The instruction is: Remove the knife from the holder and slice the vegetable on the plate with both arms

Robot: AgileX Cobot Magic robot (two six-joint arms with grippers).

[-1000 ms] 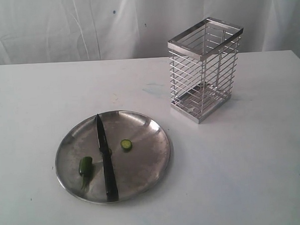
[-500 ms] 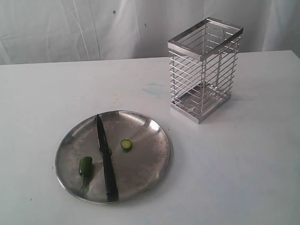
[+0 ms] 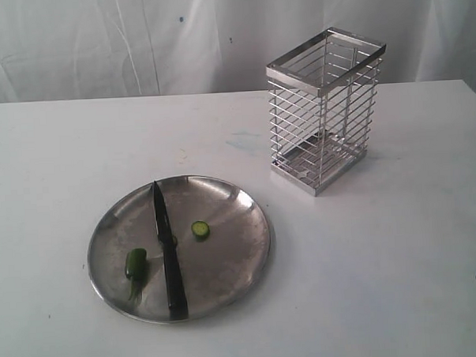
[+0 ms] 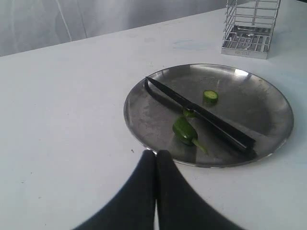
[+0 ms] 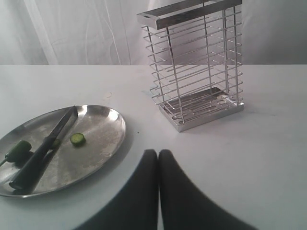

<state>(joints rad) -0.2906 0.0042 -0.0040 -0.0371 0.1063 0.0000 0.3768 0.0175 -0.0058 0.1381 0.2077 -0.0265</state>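
Nothing has shifted over the last second: every item lies where it lay. On the white tabletop (image 3: 384, 259) the plate (image 3: 236, 218) carries the knife (image 3: 168, 253), which lies flat across it, tip toward the far rim and handle end at the near rim. Left of the blade in the exterior view lies the vegetable (image 3: 135, 264), a stubby green chili with its thin stem, close to the knife. On the blade's other side rests a cut round slice (image 3: 200, 228). The holder (image 3: 323, 111) stands upright farther back and to the right, well apart from the plate. Both arms hang back from the plate: the left claw (image 4: 156, 154) is pinched together on nothing, above bare tabletop just short of the plate's rim, and the right claw (image 5: 158, 153) likewise, fingers pressed tip to tip.
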